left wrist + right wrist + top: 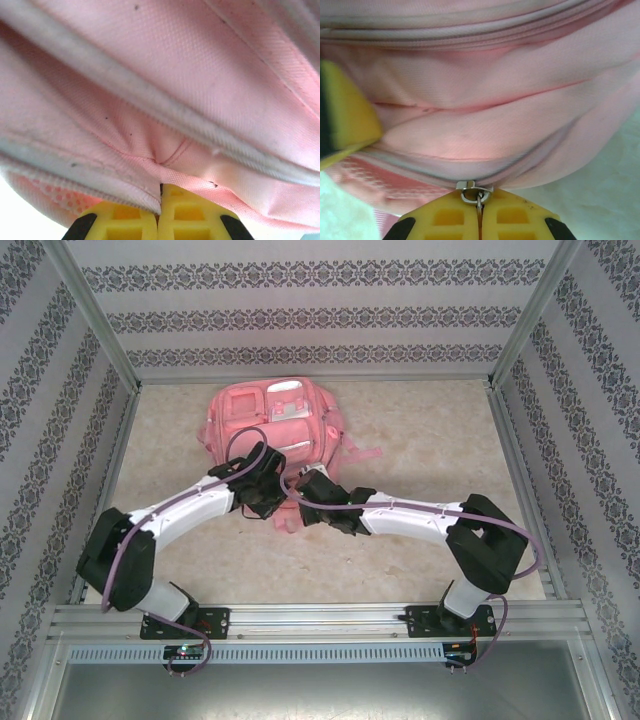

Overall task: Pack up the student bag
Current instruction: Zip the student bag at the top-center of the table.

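Left end effector (160, 190) pinches a fold of the student bag (275, 420); right end effector (479, 200) is closed tight on its zip pull (471, 191).
The bag lies upper middle of the overhead frame on the desk (430, 450). I'd keep the fabric taut and draw the pull along the track, not upward. Arms cover the near edge; how far the zip is open is unclear.
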